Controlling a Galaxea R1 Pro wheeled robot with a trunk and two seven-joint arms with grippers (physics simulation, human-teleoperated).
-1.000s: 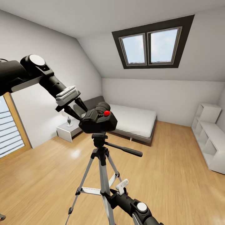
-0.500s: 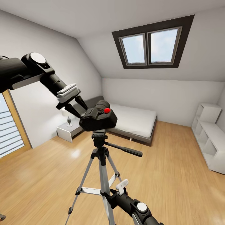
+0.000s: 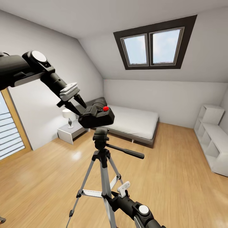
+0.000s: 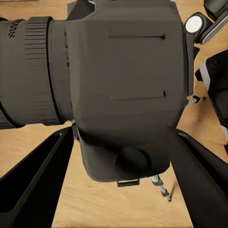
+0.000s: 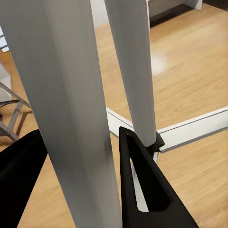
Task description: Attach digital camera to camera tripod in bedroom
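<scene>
The left gripper (image 3: 81,109) is clamping the camera (image 3: 96,116) between its two black fingers (image 4: 38,183), which are pressing the body from either side in the left wrist view. The camera (image 4: 126,90) is sitting with its lens barrel (image 4: 28,73) sticking out sideways past one finger. In the head view the camera is hanging in the air just above the tripod (image 3: 101,164), its red button (image 3: 105,108) facing up, and a small gap is showing between its underside and the black tripod head (image 3: 101,136). The left arm (image 3: 28,71) is reaching in from the left edge, angled down towards the camera.

The right gripper (image 5: 80,180) is closing around a silver tripod leg (image 5: 76,118); its black fingers (image 5: 142,190) are standing on both sides of the leg, though whether they are actually touching it I cannot tell. A second leg (image 5: 135,71) and a grey cross brace (image 5: 190,130) are showing just beyond. In the head view the right arm (image 3: 136,210) is coming up from the bottom edge to the lower part of the tripod.

The tripod is standing on the wood floor (image 3: 171,177), its pan handle (image 3: 126,152) pointing right. Behind it are lying a bed (image 3: 136,122), a nightstand (image 3: 70,133) with a lamp (image 3: 67,117), white shelves (image 3: 212,139) at the right wall, and a skylight (image 3: 153,46) in the sloped ceiling.
</scene>
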